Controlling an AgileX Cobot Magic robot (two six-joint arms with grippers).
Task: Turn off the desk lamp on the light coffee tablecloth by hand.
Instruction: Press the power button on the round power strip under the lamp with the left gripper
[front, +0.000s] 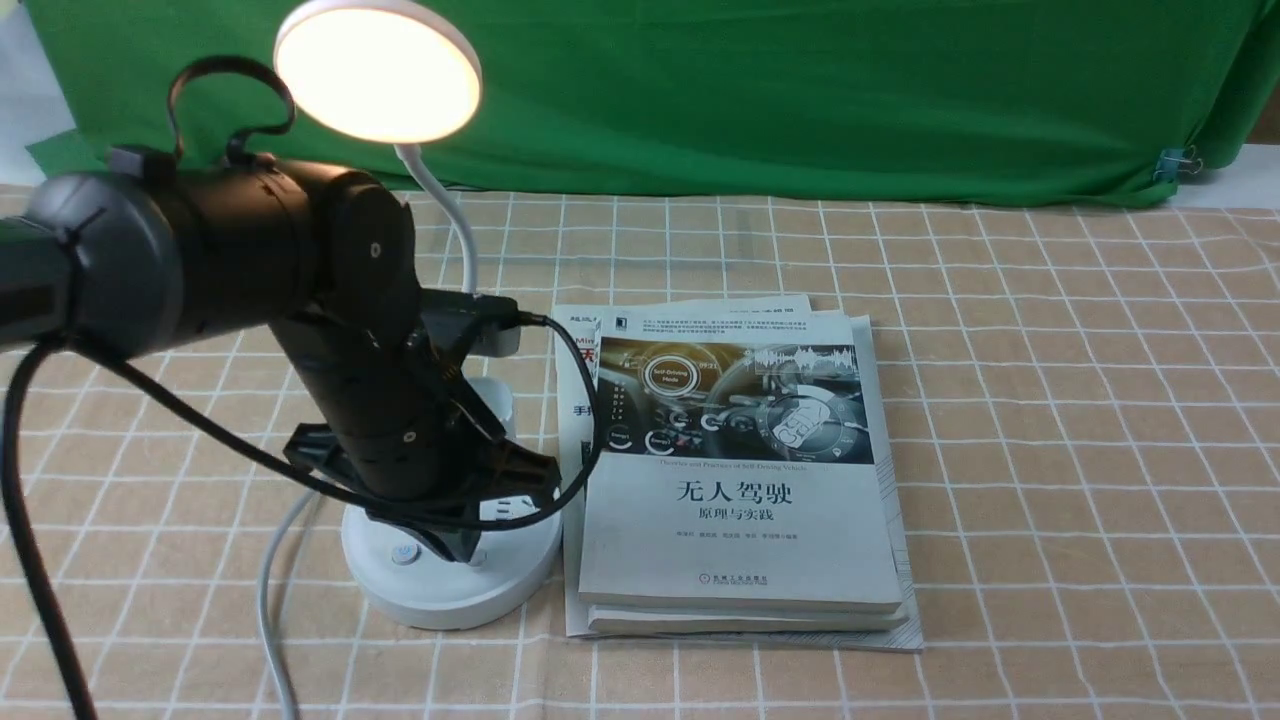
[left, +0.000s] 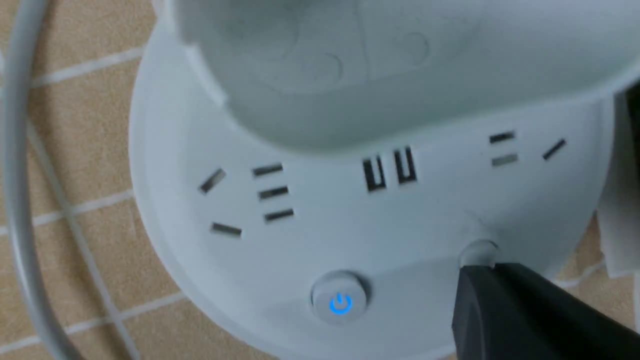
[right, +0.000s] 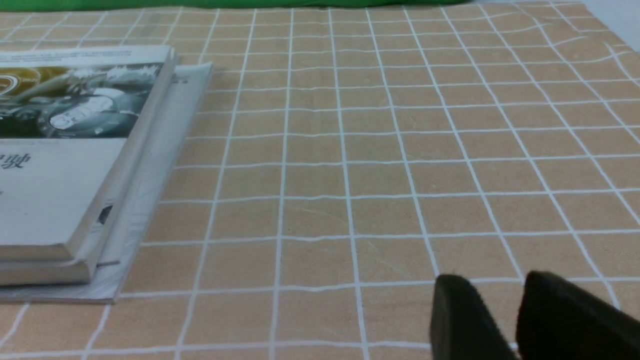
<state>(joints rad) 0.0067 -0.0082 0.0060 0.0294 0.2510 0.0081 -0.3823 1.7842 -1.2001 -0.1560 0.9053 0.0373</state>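
While the lamp (front: 450, 590) stands lit on the cloth (front: 1080, 450), left of the books (front: 740, 530), the left tool (left: 492, 272) is clenched at one base button (left: 477, 251), contact unverifiable, the right tool (right: 495, 305) parted

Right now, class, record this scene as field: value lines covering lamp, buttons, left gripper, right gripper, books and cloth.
lamp: desk lamp, lit
buttons: two on the base; power-marked one uncovered
left gripper: closed, tip at the other button
right gripper: open, above the cloth
books: stacked, right of the lamp base
cloth: tan with white grid
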